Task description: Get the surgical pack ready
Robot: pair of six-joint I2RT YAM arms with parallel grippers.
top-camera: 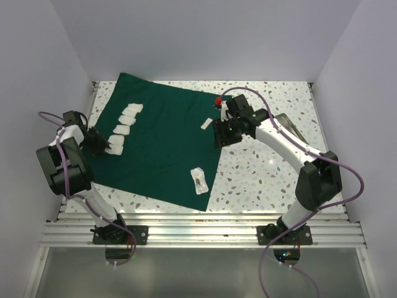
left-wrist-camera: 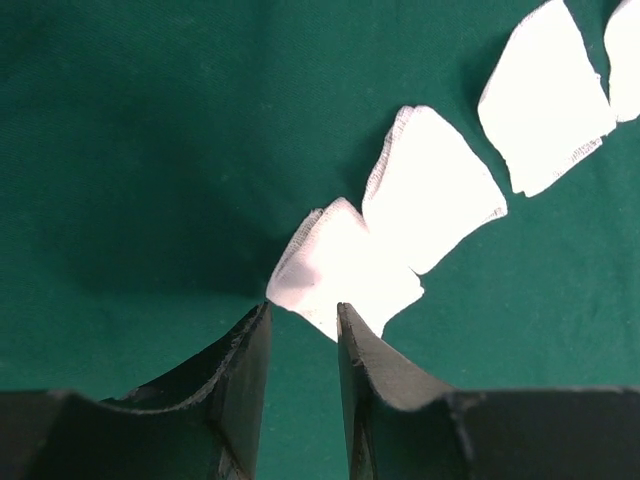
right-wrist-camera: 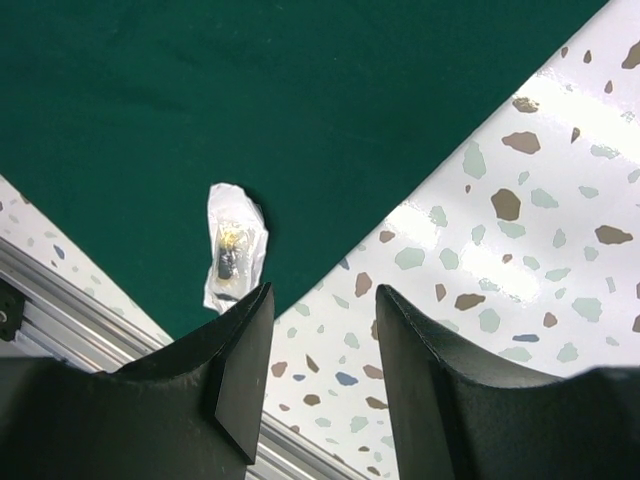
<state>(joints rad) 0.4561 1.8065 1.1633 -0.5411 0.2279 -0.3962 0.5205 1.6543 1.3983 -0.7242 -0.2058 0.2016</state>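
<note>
The surgical pack is a dark green drape (top-camera: 164,133) spread flat on the table. A row of several white gauze pads (top-camera: 124,127) lies along its left side. My left gripper (top-camera: 99,143) hovers at the nearest pad (left-wrist-camera: 340,265), whose corner reaches its fingertips. The left gripper (left-wrist-camera: 303,310) is open a narrow way, with bare green cloth in the gap. More pads (left-wrist-camera: 430,190) trail off to the upper right. My right gripper (top-camera: 222,133) hangs over the drape's right edge (right-wrist-camera: 400,190). That right gripper (right-wrist-camera: 325,292) is open and holds nothing.
A small clear packet (top-camera: 198,179) with a dark item (right-wrist-camera: 232,255) lies near the drape's front corner. A small white piece (top-camera: 205,124) rests by the right edge, with a red object (top-camera: 218,100) behind it. A metal tray (top-camera: 290,127) sits partly under the right arm.
</note>
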